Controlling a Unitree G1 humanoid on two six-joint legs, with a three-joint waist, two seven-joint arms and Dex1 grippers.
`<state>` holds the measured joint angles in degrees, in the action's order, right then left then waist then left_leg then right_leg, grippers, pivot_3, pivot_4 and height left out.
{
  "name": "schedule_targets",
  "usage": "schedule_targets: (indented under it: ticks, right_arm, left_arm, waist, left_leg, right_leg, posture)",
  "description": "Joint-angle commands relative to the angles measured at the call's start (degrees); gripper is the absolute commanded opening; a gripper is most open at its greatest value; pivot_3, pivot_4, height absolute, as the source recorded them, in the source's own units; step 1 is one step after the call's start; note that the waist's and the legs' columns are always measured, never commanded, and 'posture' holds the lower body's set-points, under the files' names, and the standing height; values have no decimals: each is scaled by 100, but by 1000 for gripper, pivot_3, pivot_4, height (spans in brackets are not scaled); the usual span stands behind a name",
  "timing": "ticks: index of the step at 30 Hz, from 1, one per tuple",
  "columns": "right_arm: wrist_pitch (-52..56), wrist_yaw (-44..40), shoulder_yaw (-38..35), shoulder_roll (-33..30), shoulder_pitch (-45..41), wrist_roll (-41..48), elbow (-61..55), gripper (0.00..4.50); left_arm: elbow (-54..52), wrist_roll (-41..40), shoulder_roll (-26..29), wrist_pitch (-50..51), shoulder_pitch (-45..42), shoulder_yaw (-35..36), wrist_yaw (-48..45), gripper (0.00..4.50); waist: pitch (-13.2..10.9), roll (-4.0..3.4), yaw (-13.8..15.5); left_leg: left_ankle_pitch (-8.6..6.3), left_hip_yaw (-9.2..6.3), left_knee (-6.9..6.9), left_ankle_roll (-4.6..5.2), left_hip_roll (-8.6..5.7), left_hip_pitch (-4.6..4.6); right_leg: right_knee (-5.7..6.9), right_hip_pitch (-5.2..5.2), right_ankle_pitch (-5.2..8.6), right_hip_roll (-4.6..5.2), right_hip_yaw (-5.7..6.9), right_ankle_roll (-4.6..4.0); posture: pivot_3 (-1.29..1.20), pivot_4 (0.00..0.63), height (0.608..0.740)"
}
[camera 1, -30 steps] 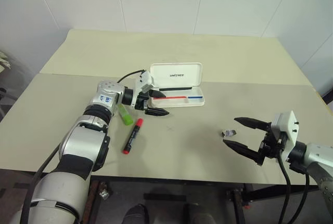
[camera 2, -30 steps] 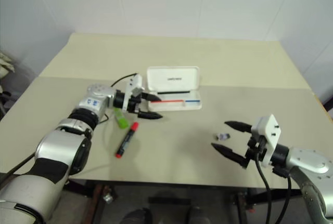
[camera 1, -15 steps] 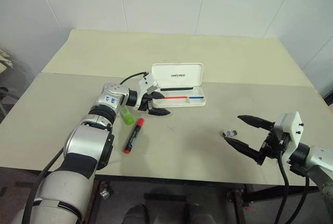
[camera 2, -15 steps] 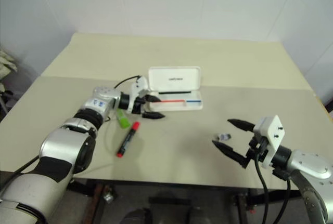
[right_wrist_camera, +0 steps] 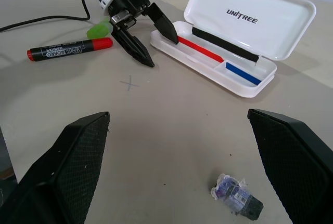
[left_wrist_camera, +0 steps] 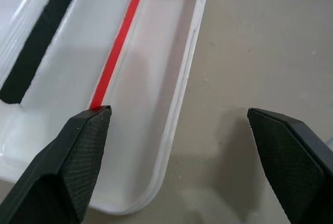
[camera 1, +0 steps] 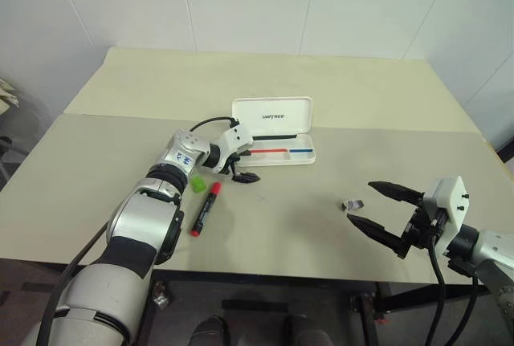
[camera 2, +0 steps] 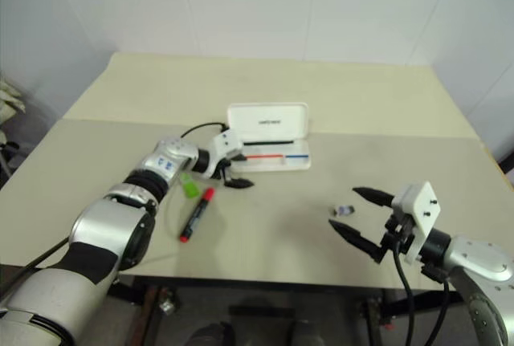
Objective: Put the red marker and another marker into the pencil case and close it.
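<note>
your left gripper [camera 1: 241, 167] sits wide open and empty at the near left corner of the pencil case [camera 1: 274, 130], one finger over the tray, the other over the table just outside its near rim. the red marker [camera 1: 206, 209] lies on the table [camera 1: 305, 225] behind that gripper, toward the near edge, its long axis running from near edge to far edge with a slight lean, red cap pointing toward the case. the green marker [camera 1: 195, 183] sits just beside the red marker's cap, partly hidden under your left wrist. so both markers lie back toward you from the open fingers, not ahead of them; i judge you need to pull back and turn before any grasp. the left arm is clearly the nearer one. your right gripper [camera 1: 379, 213] hangs open and empty near the near right corner of the table, well apart from the markers, a small crumpled wrapper [camera 1: 351, 204] just beside it. the case stands open, lid up, no marker inside yet.
</note>
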<state>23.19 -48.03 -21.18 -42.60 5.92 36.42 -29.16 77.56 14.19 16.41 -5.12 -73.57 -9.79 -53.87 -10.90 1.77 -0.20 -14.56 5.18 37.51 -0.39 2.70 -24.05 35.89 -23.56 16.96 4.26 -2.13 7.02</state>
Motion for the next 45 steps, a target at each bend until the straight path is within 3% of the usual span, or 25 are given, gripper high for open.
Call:
schedule_targets:
  ticks: [1,13,19,33,41,45]
  right_arm:
    - [4,7,-297,-97,35,134,-237,4500]
    - [56,-152,-301,-322,-227,167,-50,4500]
    - [22,-325,-187,-371,-476,96,191,4500]
    - [-48,-886,296,-522,-1472,-94,1082,4500]
    - [-24,-1343,109,-622,-1184,25,1057,4500]
    - [-18,-1509,-141,-759,-951,0,1165,4500]
  left_arm:
    - [112,174,-11,80,53,0,185,3858]
    - [79,109,-80,-37,-77,257,210,14]
    - [-6,25,95,-409,-175,332,-243,14]
    - [-585,-587,585,-1182,-197,631,-2426,14]
    - [-2043,-880,585,-1102,544,389,-3236,14]
    - [-3711,-979,579,-435,1442,158,-3114,14]
  waist:
    - [0,0,-11]
    - [0,0,8]
    - [0,0,14]
    - [0,0,14]
    - [0,0,18]
    - [0,-1,5]
  left_leg:
    - [2,0,1,2,0,0]
    - [1,0,-3,4,0,-4]
    - [1,0,-3,4,0,-8]
    - [1,3,-6,4,1,-13]
    - [-1,3,-4,6,2,-14]
    - [-1,3,5,7,3,-14]
  right_leg:
    - [0,0,-3,0,0,0]
    - [-7,-1,-4,-1,-1,1]
    - [-8,-3,-4,-1,-1,1]
    - [-7,-10,-4,-1,-1,0]
    - [-8,-8,-4,-1,-3,1]
    - [1,-8,-4,-1,-6,1]
  posture:
    - [0,150,740]
    - [0,150,740]
    - [0,150,740]
    - [0,150,740]
    - [0,150,740]
    - [0,150,740]
